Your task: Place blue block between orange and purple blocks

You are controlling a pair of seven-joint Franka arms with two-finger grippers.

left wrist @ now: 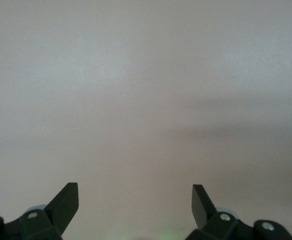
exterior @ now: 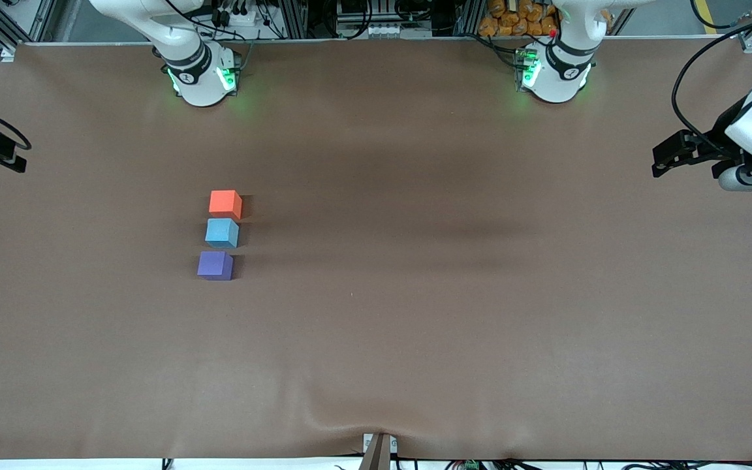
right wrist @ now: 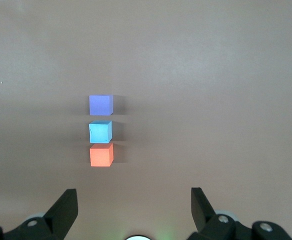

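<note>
Three small matte cubes already stand in one short row on the brown table cover (exterior: 415,326), toward the right arm's end: the bright orange-red cube (exterior: 225,203) farthest from the front camera, the light sky-blue cube (exterior: 222,233) in the middle, the violet-purple cube (exterior: 215,266) nearest, each just apart from its neighbour. So you can judge the placing as done; the blue one sits between the other two, turned a little out of square with them. Nothing more seems called for than keeping both arms clear, or at most a light squaring nudge if you want the row neat. Your right gripper (right wrist: 134,210) hangs high over the table with its jaws spread wide and empty, looking down on the row. Your left gripper (left wrist: 135,206) waits over bare cover at its own end, jaws equally wide, holding nothing.
</note>
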